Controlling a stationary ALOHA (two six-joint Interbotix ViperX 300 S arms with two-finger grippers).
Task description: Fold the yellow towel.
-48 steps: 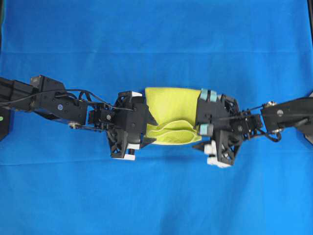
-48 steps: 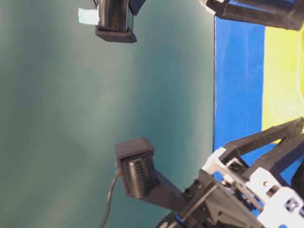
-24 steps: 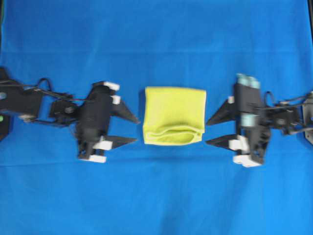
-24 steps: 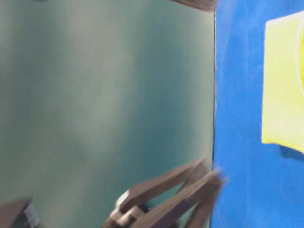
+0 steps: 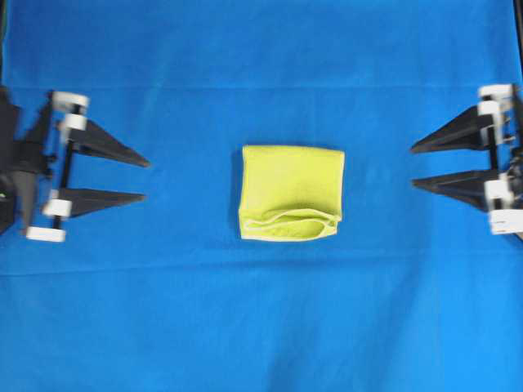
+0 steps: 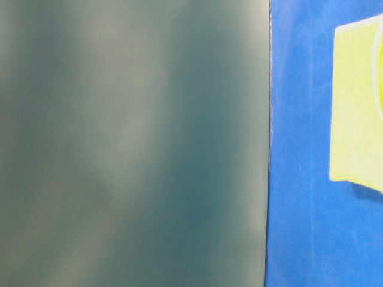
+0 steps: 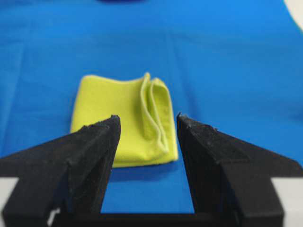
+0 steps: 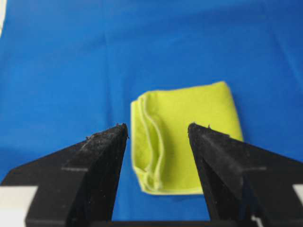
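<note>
A blue cloth (image 5: 261,327) covers the table from edge to edge in the overhead view, smooth apart from faint crease lines. In the table-level view a blurred grey-green wall (image 6: 131,143) fills the left part of the picture and meets the blue cloth along a straight vertical line.

At the far left of the overhead view the left gripper (image 5: 145,180) lies level above the cloth, pointing toward the middle, its two black fingers (image 5: 106,147) apart with nothing between them. Bare blue cloth lies between it and the yellow towel (image 5: 291,193).

The yellow towel rests at the middle of the table, folded into a compact, nearly square packet. Its layered, paler hems show along the near edge, bulging slightly open; the other three edges are straight. Neither gripper touches it.

More bare cloth follows on the right. At the far right the right gripper (image 5: 413,167) mirrors the left, level and pointing inward, fingers (image 5: 453,135) spread apart and holding nothing, well apart from the towel.
</note>
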